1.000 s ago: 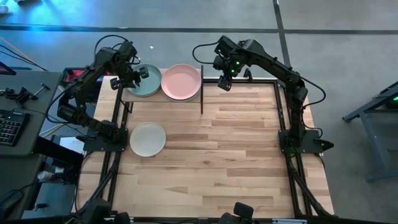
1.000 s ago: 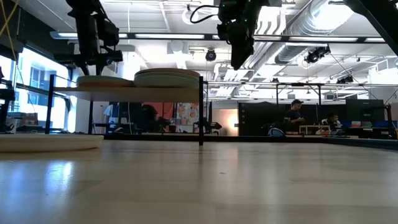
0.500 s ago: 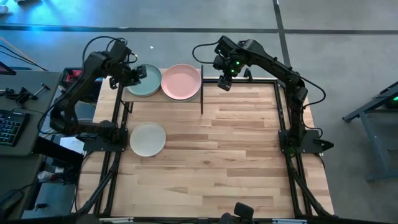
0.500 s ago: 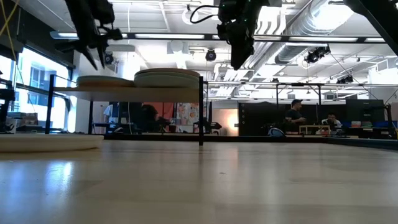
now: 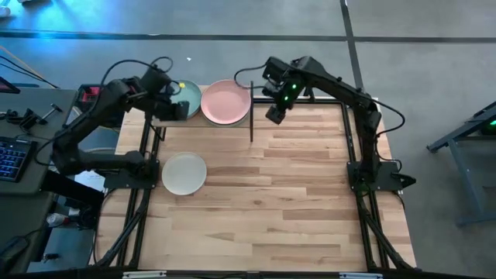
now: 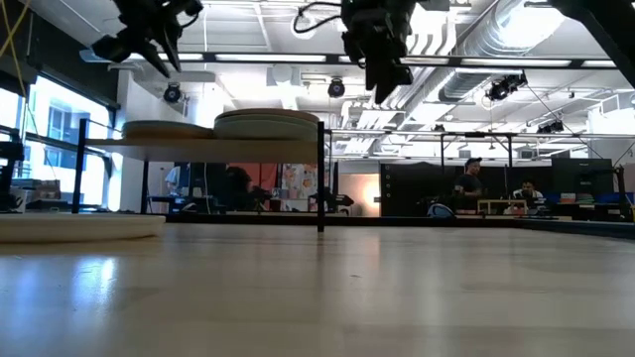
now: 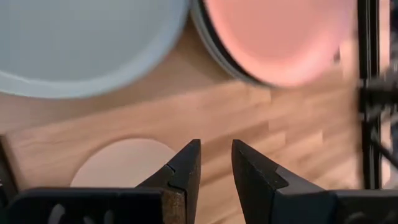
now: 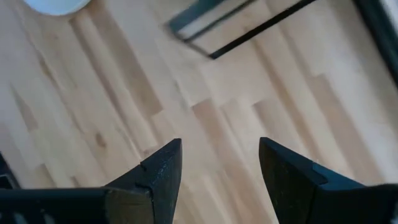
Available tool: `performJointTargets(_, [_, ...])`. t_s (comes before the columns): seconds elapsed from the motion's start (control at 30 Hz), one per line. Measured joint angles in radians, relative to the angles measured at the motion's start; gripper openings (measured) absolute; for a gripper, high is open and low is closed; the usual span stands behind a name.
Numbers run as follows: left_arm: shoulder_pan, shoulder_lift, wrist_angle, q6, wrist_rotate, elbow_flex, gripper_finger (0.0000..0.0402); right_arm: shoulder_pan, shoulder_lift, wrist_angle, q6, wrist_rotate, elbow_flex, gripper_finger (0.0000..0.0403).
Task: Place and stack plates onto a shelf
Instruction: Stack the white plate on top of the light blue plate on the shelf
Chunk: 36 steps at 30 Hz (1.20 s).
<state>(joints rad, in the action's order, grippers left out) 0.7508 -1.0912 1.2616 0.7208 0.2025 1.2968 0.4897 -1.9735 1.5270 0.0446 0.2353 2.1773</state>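
On the small raised shelf (image 5: pixel 195 122) a teal plate (image 5: pixel 184 108) lies beside a stack of plates topped by a pink one (image 5: pixel 225 101); in the low view the stack (image 6: pixel 266 123) stands higher than the single plate (image 6: pixel 164 130). A pale plate (image 5: pixel 184 173) lies flat on the table in front of the shelf. My left gripper (image 5: pixel 176 107) hovers open above and just in front of the teal plate, well clear of it (image 6: pixel 149 45). In its wrist view the gripper (image 7: pixel 216 152) hangs over the shelf's front edge. My right gripper (image 5: pixel 273 116) hangs open to the right of the shelf, holding nothing (image 8: pixel 219 155).
The shelf stands on black posts (image 6: pixel 320 178) at the table's far left. Bare plank tabletop (image 5: pixel 294 186) stretches over the middle, right and near parts. A desk with a keyboard (image 5: pixel 9 159) sits left of the table. People sit far back in the room (image 6: pixel 471 183).
My left gripper has risen from the teal plate's left rim on the shelf to well above it and has tipped and drifted a little toward the table's near right. The teal plate stays on the shelf. My right gripper has shifted slightly toward the near edge.
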Motion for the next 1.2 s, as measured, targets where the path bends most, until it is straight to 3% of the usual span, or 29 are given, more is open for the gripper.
performJointTargets(0.4, [-0.269,0.0,0.131,-0.095,-0.002,-0.004,0.0078,-0.266,0.0,-0.045,0.259,-0.054,0.0,0.019])
performJointTargets(0.67, [-0.483,-0.001,0.145,-0.096,-0.002,-0.1,0.0078,-0.416,0.0,-0.074,0.437,-0.12,0.0,0.019])
performJointTargets(1.2, [-0.758,-0.005,-0.061,0.046,-0.009,-0.331,0.0078,-0.586,0.0,-0.076,0.652,-0.216,0.0,0.019])
